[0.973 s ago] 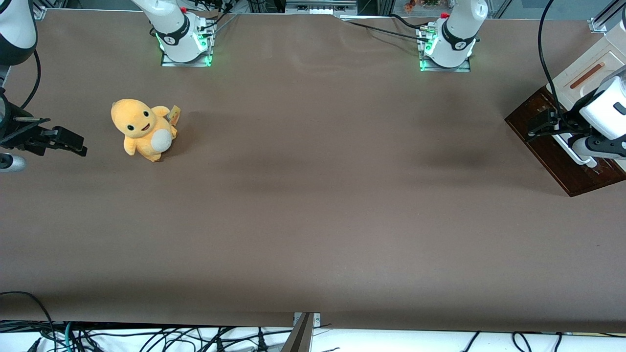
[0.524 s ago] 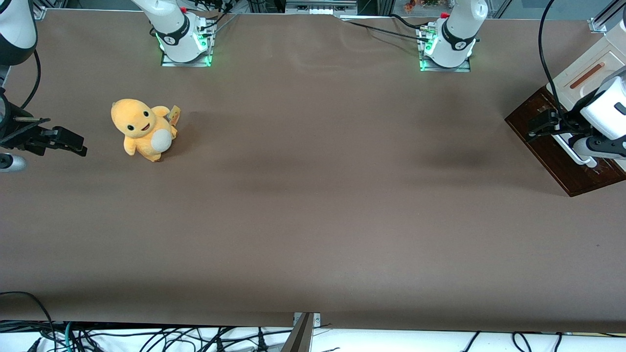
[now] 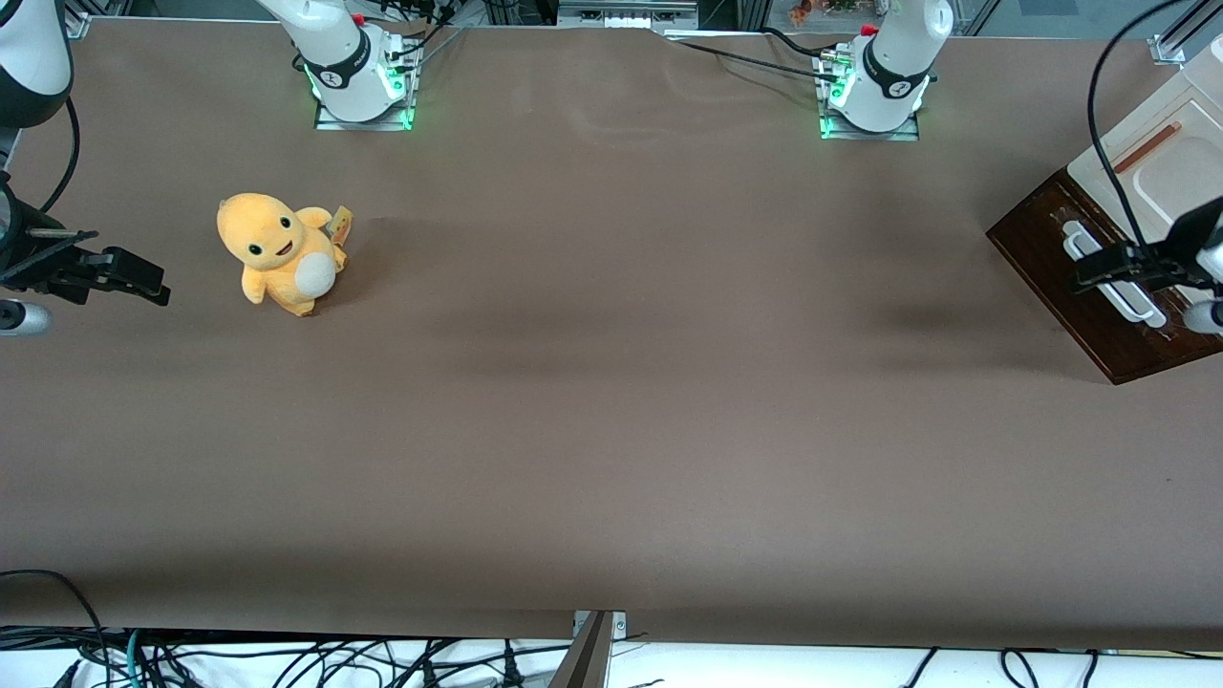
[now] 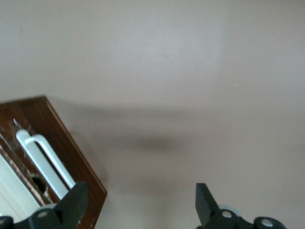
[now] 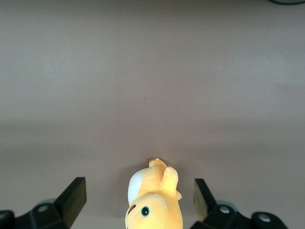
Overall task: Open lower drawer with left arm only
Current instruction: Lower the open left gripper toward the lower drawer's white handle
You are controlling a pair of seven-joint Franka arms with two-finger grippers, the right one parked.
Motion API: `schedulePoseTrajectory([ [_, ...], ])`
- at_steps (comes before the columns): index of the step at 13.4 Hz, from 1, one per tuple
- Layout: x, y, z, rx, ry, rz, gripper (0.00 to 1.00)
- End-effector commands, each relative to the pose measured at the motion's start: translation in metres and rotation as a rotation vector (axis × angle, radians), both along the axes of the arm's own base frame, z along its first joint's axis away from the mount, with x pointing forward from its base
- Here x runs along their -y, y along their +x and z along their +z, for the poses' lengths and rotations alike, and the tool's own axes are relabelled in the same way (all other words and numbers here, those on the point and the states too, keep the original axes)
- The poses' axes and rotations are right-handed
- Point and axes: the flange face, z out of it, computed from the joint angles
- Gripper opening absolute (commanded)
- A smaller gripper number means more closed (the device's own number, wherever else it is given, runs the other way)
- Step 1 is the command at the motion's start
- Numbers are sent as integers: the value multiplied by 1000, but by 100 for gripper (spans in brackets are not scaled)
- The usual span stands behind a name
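My gripper (image 3: pixel 1099 270) hangs over the lower drawer (image 3: pixel 1080 277) at the working arm's end of the table (image 3: pixel 611 382), its two fingers spread wide with nothing between them; in the wrist view one black fingertip (image 4: pixel 74 202) sits over the drawer's corner and the other (image 4: pixel 202 200) over bare table. The dark brown drawer front faces the open table toward the parked arm's end, and its long axis runs at a slant, one end closer to the front camera and nearer the table's edge. The white bar handle (image 3: pixel 1113 279) follows that same slant along the front. My gripper crosses the middle of the handle in the front view, so I cannot tell whether it touches the bar. My left arm (image 3: pixel 1206 253) is cut off at the frame edge, as is the cabinet's cream top (image 3: pixel 1151 158). Far off toward the parked arm's end sits a yellow plush toy (image 3: pixel 279 253).
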Motion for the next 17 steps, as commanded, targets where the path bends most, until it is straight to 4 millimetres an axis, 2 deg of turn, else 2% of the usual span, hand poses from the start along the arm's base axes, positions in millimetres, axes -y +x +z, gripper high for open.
schedulePoseTrajectory([
  [1,-36,-3,-33,-94,30,125,100],
  [3,-47,-1,-60,-144,99,212,100],
  [5,-52,0,-74,-172,155,243,100],
  [8,-58,-10,-107,-172,193,290,100],
  [13,-53,-37,-145,-80,302,304,100],
  [17,-53,-51,-179,-24,440,351,100],
])
